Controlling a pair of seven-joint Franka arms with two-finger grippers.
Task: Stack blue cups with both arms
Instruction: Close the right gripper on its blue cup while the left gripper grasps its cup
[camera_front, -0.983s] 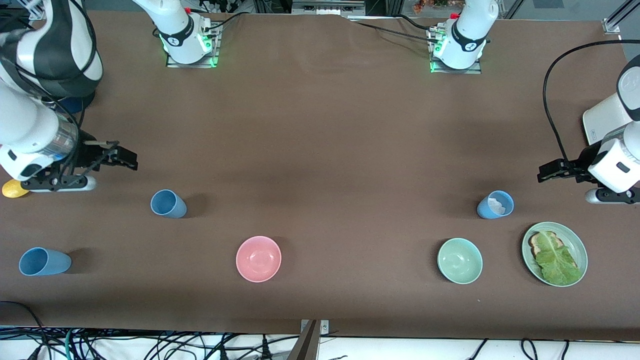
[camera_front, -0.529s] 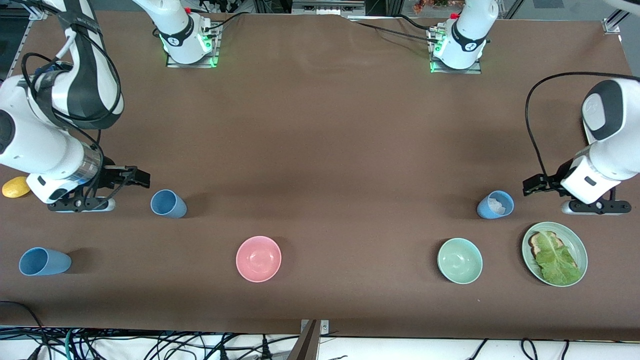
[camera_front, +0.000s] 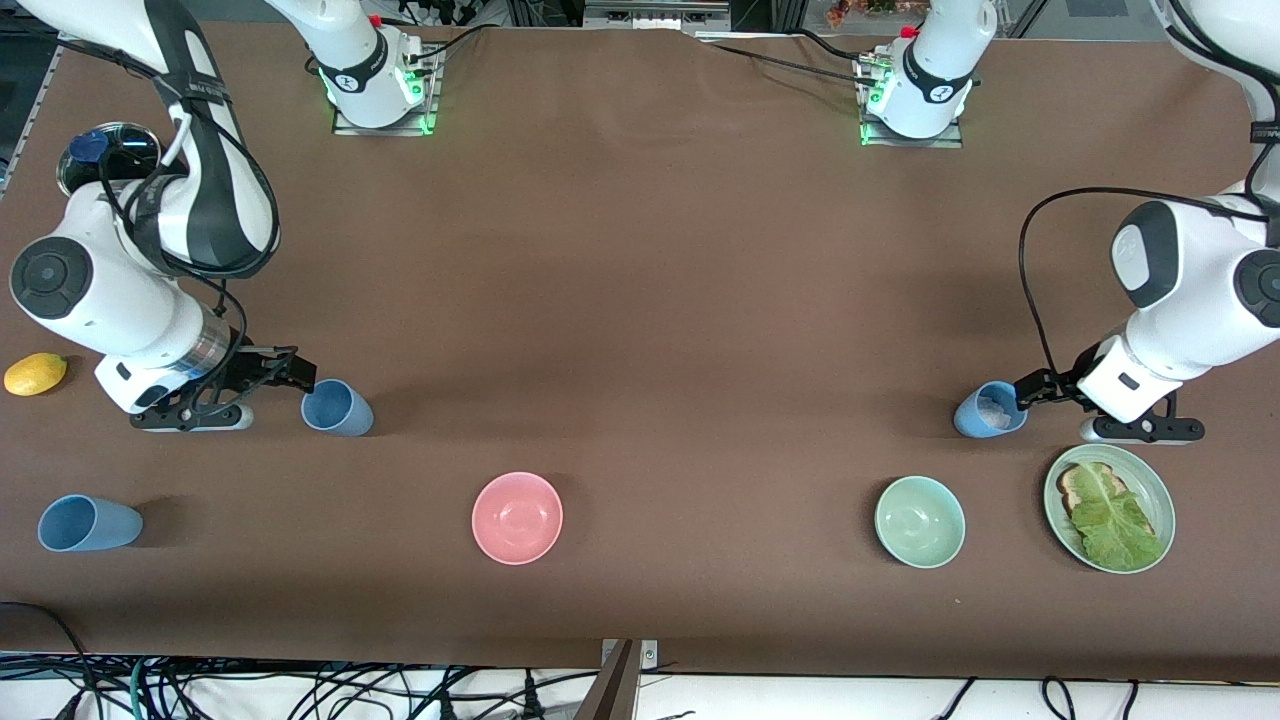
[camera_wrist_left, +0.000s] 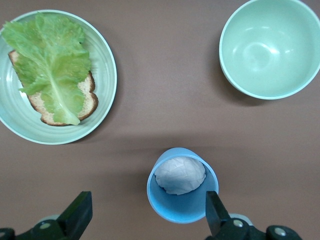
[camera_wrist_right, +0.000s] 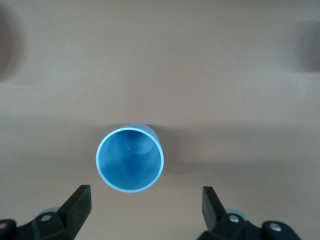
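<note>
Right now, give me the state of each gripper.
Left gripper: open, empty, at the blue cup holding a white lump.
Right gripper: open, empty, at an empty blue cup.

Pink bowl (camera_front: 517, 517), green bowl (camera_front: 920, 521) – lemon (camera_front: 35, 373), plate (camera_front: 1160, 495)

The front camera sat high across the brown table (camera_front: 640, 300), facing the two arm bases and taking in the whole tabletop. The left wrist camera looked straight down from close above, past its open fingers (camera_wrist_left: 77, 217), onto a blue cup holding something white (camera_wrist_left: 182, 185), the pale green bowl (camera_wrist_left: 271, 47) and a plate of lettuce on toast (camera_wrist_left: 102, 65); all three also showed in the front view. The right wrist camera likewise looked down, close over an empty blue cup (camera_wrist_right: 130, 158), shared with the front view at the right arm's end.
</note>
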